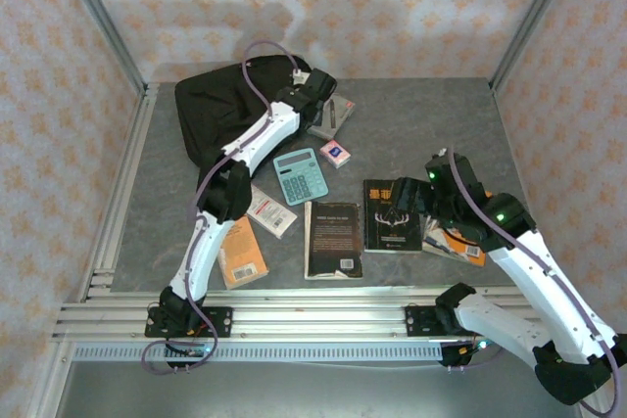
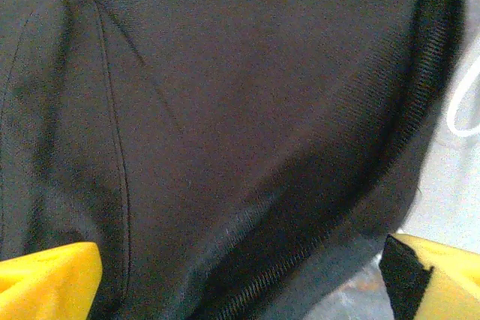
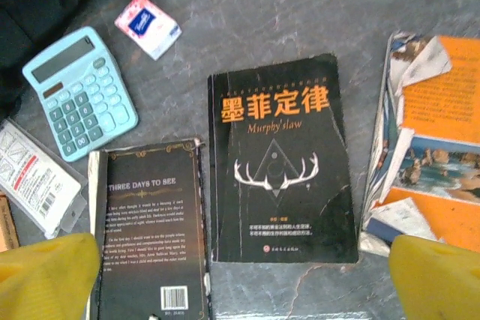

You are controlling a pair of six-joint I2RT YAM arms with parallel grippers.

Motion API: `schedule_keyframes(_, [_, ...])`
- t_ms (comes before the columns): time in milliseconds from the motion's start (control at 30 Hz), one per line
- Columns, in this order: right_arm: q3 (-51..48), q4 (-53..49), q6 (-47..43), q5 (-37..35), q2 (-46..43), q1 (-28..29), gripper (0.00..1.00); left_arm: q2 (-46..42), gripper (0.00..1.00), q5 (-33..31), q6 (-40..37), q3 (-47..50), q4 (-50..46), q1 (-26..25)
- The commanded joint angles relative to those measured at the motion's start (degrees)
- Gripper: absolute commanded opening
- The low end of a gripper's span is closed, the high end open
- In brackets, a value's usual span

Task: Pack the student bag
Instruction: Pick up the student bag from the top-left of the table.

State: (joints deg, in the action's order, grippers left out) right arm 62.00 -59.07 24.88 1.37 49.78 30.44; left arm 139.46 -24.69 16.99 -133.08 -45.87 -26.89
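While the left gripper [image 2: 240, 281] reaches, released, over the student bag [image 2: 225, 103], the right gripper [image 3: 240, 275] hovers released.

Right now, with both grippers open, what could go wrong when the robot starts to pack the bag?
1. The left gripper hangs open over the fabric of the student bag; I see no zip pull, so it may pinch only cloth.
2. The right gripper is open above the Murphy's law book, lying flat beside the Three Days to See book and the torn orange book; a finger could snag a neighbour.
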Motion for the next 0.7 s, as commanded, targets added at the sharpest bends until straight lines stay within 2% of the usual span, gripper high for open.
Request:
schedule_keyframes(0, [-2.4,0.4,2.0,2.4,-0.7,0.1,0.94,1.7,0.87,-2.4,1.8,-2.6,-0.9,2.6])
schedule_keyframes(67, [-3.6,1.3,2.6,3.9,-1.1,0.1,0.85,2.0,0.65,-1.4,1.1,-2.8,-0.1,3.4])
schedule_keyframes(167, [-4.0,2.2,2.9,5.8,-1.7,0.1,0.72,0.7,0.25,1.1,0.4,-3.0,0.6,4.7])
schedule_keyframes(233, [-3.4,2.0,2.3,5.8,-1.6,0.0,0.62,-0.7,0.05,3.0,-0.9,-2.8,1.2,5.1])
schedule_keyframes(267, [-2.9,1.8,2.0,5.5,-1.5,0.1,0.58,-1.5,0.00,3.6,-1.6,-2.7,1.5,5.3])
schedule_keyframes(367, [-1.0,0.6,1.0,5.1,0.1,0.1,0.54,-5.0,0.00,4.3,-3.6,-1.3,1.9,5.3])
schedule_keyframes(500, [1.6,-0.7,1.4,4.1,2.8,0.1,0.65,-12.4,0.00,3.8,-8.1,3.3,3.0,5.2])
schedule_keyframes(667, [5.2,-1.6,-0.1,3.0,4.5,0.1,0.62,-24.1,0.00,2.1,-11.6,12.1,5.1,5.2])
